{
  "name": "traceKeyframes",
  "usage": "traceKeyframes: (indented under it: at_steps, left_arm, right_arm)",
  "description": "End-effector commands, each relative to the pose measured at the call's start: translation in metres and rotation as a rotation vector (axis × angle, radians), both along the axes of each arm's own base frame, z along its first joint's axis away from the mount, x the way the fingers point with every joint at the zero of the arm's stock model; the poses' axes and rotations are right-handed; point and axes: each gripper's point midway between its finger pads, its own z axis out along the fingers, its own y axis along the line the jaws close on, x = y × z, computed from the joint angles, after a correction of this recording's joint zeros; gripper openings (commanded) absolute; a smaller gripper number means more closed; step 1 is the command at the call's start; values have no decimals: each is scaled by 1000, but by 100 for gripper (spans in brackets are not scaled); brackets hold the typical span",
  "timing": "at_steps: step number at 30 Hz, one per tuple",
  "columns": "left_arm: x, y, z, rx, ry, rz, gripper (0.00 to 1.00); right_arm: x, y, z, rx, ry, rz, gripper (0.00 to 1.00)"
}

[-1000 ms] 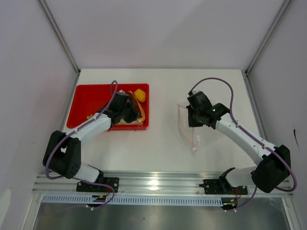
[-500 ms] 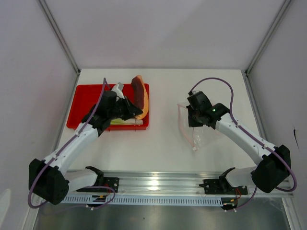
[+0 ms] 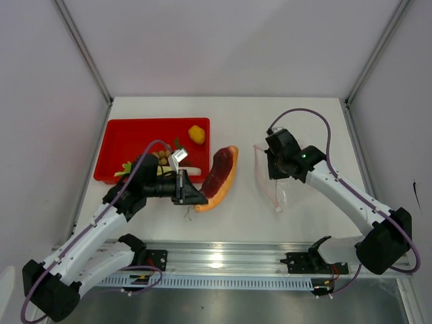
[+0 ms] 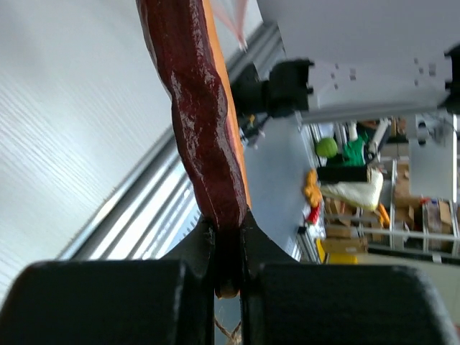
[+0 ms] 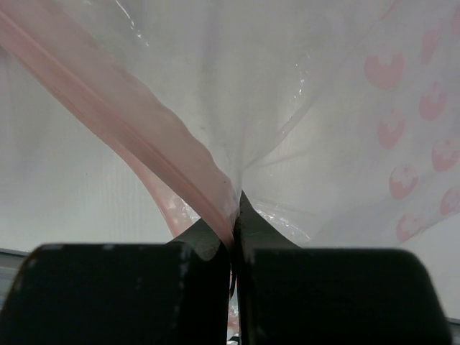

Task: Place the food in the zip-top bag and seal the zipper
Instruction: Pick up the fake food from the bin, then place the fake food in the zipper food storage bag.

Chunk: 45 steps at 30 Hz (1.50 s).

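Top external: sweet potato [image 3: 219, 177] aslant, tip far-right

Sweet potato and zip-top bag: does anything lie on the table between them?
Nothing. In the top external view only bare white table separates the sweet potato, held by the left gripper, from the zip-top bag in the right gripper.

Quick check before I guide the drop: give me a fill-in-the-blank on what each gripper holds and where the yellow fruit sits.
1. The left gripper is shut on the near end of the ____.
2. The right gripper pinches the zip-top bag at its pink ____.
3. The yellow fruit lies inside the ____.

Missing words: sweet potato; zipper; red tray.
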Motion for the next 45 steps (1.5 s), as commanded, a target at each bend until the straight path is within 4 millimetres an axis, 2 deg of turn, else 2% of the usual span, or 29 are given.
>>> traceKeyframes:
  at_steps: [1,8,11,15,19,20,22,26,33,36,41,45]
  left_arm:
    - [-45,-3,17,-82,16,-152,1]
    - [-82,-11,16,-93,45,-277,1]
    - [-91,-16,11,-77,55,-314,0]
    - [-89,-26,1,-61,92,-327,1]
    - [-87,-40,1,-52,94,-359,0]
    - [-84,-44,-6,-35,115,-363,1]
    - [-81,-50,-4,-31,108,-373,1]
    - [-69,-61,-15,0,138,-352,1]
    - [-59,-76,-10,-33,176,-342,1]
    - [-59,-82,1,-81,183,-369,0]
    - [-52,-91,1,-77,191,-376,0]
    - [-61,-90,7,-107,177,-427,0]
  right_arm:
    - [7,-5,27,-2,-84,5,0]
    - [-1,-2,22,6,-61,52,0]
    - [-6,1,18,5,-35,76,0]
    - [-10,6,17,10,-22,98,0]
    - [-17,9,19,15,-13,121,0]
    - [-18,11,19,19,-11,126,0]
    - [-23,14,20,29,-5,139,0]
    - [-31,20,21,36,-3,162,0]
    - [-38,22,17,40,10,177,0]
    - [-40,25,16,53,15,190,0]
    - [-42,30,19,71,20,201,0]
    - [-42,24,18,46,22,183,0]
